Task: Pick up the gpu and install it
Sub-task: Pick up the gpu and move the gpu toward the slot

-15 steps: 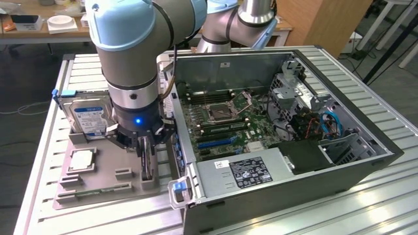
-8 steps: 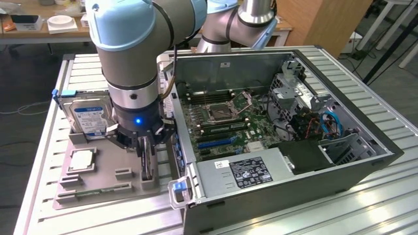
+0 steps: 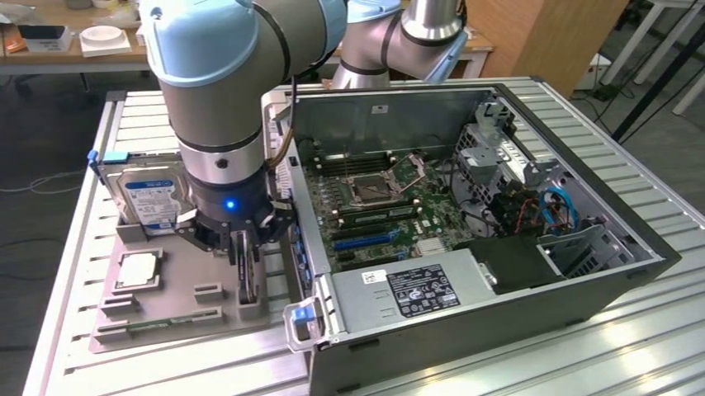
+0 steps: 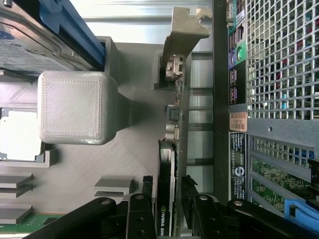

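The gpu (image 3: 248, 289) is a thin dark card standing on edge in a slot of the grey fixture tray (image 3: 177, 318), close beside the open computer case (image 3: 617, 247). In the wrist view the gpu (image 4: 167, 164) shows edge-on, with its metal bracket (image 4: 185, 30) at the far end. My gripper (image 3: 244, 252) hangs straight down over the card. The gripper (image 4: 168, 183) is open, with one black finger on each side of the card and a narrow gap to each face. The card still sits in the tray.
On the tray also lie a hard drive (image 3: 149, 198) with blue rails, a processor (image 3: 134, 271) and a green memory stick (image 3: 138, 327). Inside the case are the motherboard with a blue slot (image 3: 364, 241) and the power supply (image 3: 414, 289). The case's rear grille (image 4: 279, 59) is right next to the card.
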`<act>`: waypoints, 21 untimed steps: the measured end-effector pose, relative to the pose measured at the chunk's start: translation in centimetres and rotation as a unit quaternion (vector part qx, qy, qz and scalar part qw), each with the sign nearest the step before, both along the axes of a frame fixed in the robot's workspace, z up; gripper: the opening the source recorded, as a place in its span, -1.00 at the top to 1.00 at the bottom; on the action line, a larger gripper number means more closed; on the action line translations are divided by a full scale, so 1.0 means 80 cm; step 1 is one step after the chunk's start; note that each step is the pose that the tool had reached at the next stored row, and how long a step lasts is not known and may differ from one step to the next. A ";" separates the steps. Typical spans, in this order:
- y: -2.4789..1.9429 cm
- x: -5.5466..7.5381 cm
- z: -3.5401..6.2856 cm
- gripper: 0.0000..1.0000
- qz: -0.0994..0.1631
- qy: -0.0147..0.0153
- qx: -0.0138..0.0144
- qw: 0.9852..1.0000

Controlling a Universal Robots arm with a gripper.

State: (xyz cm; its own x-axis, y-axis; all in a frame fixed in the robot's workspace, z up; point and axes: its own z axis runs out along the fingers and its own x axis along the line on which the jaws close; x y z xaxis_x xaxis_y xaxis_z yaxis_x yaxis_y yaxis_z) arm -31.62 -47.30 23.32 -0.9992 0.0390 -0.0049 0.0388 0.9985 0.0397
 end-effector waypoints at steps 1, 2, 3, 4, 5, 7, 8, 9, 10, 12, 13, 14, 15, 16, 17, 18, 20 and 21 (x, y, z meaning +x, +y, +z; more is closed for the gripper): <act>0.0000 0.000 0.000 0.26 0.000 0.000 0.000 1.000; 0.0000 0.000 0.000 0.26 0.000 0.000 0.000 1.000; 0.0000 0.000 0.000 0.26 0.000 0.000 0.000 1.000; 0.0000 0.000 0.000 0.26 0.000 0.000 0.000 1.000; 0.0001 0.000 0.000 0.29 0.000 0.000 0.000 1.000; 0.0000 0.000 0.000 0.29 0.000 0.000 0.000 1.000; 0.0001 0.000 0.000 0.44 0.000 0.000 0.000 1.000; 0.0000 0.000 0.000 0.44 0.000 0.000 0.000 1.000; 0.0000 0.000 0.000 0.44 0.000 0.000 0.000 1.000; 0.0000 0.000 0.000 0.46 0.000 0.000 0.000 1.000; 0.0000 0.000 0.000 0.46 0.000 0.000 0.000 1.000; 0.0000 0.000 0.000 0.48 0.000 0.000 0.000 1.000; 0.0000 0.000 0.000 0.48 0.000 0.000 0.000 1.000; 0.0000 0.000 0.000 0.48 0.000 0.000 0.000 1.000; 0.0000 0.000 0.000 0.48 0.000 0.000 0.000 1.000; 0.0000 0.000 0.000 0.48 0.000 0.000 0.000 1.000; 0.0001 0.000 0.000 0.48 0.000 0.000 0.000 1.000; 0.0001 0.000 0.002 0.48 0.000 0.000 0.000 1.000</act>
